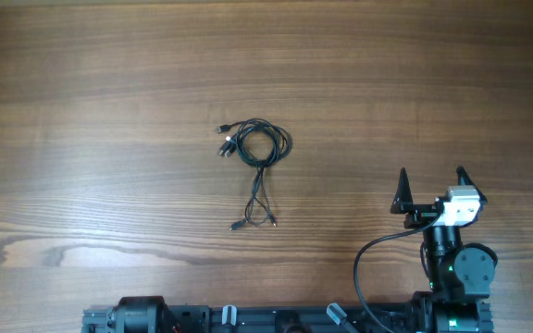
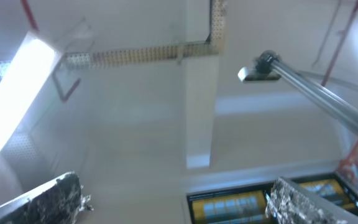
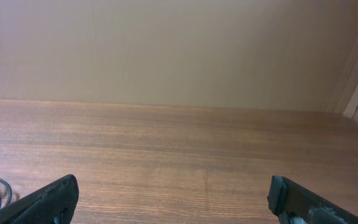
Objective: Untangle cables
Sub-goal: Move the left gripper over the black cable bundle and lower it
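Your cables (image 1: 257,148) lie in one small tangled bunch on the wooden table (image 1: 109,83), near its middle, with loose ends trailing toward the arm bases. Your right gripper (image 1: 431,174) sits well apart from them, off to their right, jaws spread wide and holding nothing. Its wrist view catches the cables at the far left edge. Your left gripper (image 2: 176,186) is spread wide too and empty, its camera facing up at the ceiling (image 2: 135,124).
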You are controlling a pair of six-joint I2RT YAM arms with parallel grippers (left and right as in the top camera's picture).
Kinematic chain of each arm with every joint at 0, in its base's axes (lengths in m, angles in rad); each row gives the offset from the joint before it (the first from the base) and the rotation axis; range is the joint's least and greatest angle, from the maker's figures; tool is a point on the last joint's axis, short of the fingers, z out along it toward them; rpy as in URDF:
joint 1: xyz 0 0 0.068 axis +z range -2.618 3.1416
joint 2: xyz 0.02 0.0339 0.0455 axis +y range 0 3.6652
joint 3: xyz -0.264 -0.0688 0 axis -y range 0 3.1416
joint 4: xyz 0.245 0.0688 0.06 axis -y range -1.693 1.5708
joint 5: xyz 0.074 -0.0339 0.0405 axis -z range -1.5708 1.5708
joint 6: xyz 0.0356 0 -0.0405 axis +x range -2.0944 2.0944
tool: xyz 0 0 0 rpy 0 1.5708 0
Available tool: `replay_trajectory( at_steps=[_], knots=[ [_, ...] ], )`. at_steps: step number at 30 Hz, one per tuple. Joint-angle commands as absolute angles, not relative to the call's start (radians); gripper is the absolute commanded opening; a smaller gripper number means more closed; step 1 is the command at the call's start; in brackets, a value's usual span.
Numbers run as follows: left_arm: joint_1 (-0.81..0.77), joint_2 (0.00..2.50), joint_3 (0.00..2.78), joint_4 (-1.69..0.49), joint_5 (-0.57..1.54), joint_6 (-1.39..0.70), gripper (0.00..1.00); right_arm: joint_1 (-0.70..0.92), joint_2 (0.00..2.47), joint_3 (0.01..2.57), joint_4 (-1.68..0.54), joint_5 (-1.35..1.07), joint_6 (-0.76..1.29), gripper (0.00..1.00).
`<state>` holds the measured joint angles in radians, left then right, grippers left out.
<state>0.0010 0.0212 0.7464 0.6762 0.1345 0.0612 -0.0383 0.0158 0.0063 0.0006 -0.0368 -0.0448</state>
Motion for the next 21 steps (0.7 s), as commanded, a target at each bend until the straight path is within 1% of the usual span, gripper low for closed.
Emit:
replay_trajectory(
  at_steps=[1,4,9,11,13,15,17,21],
  knots=[
    [-0.003,0.118,0.844,0.570,0.076,0.047,1.00,-0.032,0.007,0.005,0.002,-0.046,-0.026,1.00],
    [-0.003,0.264,1.044,0.309,0.035,0.044,1.00,-0.032,0.007,0.005,0.002,-0.046,-0.026,1.00],
    [-0.003,0.619,1.567,-0.294,-0.059,0.035,1.00,-0.032,0.007,0.005,0.002,-0.046,-0.025,1.00],
    [-0.003,0.802,1.830,-0.587,-0.065,-0.015,1.00,-0.032,0.007,0.005,0.002,-0.046,-0.026,1.00],
    [-0.003,0.960,2.032,-0.802,-0.065,-0.064,1.00,-0.032,0.007,0.005,0.002,-0.046,-0.026,1.00],
    [-0.003,1.060,2.126,-0.916,-0.064,-0.127,1.00,-0.032,0.007,0.005,0.002,-0.046,-0.026,1.00],
    [-0.003,1.150,2.163,-1.019,-0.031,-0.187,1.00,-0.032,0.007,0.005,0.002,-0.046,-0.026,1.00],
    [-0.003,1.293,2.163,-1.193,0.019,-0.192,1.00,-0.032,0.007,0.005,0.002,-0.046,-0.025,1.00]
  ],
)
